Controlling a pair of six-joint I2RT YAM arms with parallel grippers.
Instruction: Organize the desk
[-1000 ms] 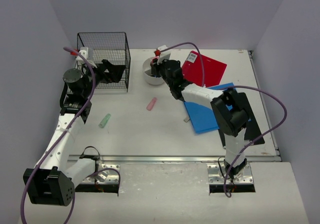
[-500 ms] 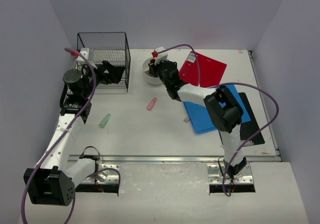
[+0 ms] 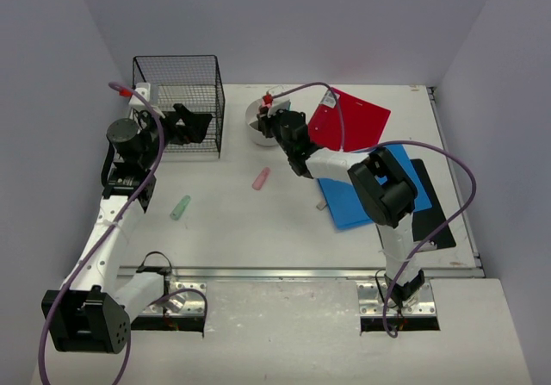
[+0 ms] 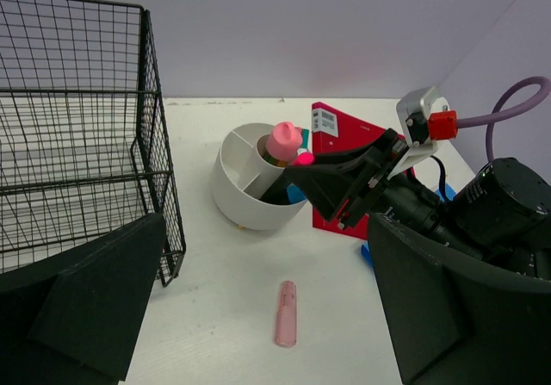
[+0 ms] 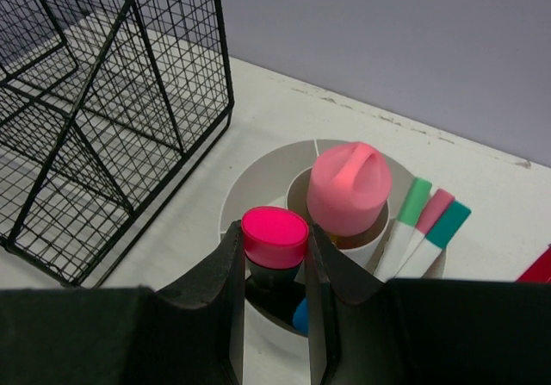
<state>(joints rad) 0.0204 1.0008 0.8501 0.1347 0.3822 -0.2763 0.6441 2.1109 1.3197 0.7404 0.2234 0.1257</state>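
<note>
Desk [image 3: 232, 230]: off-white top filling the enclosure, metal rail [image 3: 293, 272] along its 6 o'clock edge. Right gripper [image 5: 275, 251]: clamped on a pink-capped marker [image 5: 275, 234] over the white round organizer [image 5: 261, 183] at 12 o'clock. Left gripper [image 3: 195, 123]: jaws wide apart beside the wire basket [image 3: 185, 83] at 10 o'clock.

Bright, even, diffuse overhead light; faint soft shadows on desk [image 3: 232, 230]; wrist views sharp at centre, bottom foreground dark, blurred.

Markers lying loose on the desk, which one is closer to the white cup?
The pink marker; the green marker lies farther left, away from the cup.
</note>
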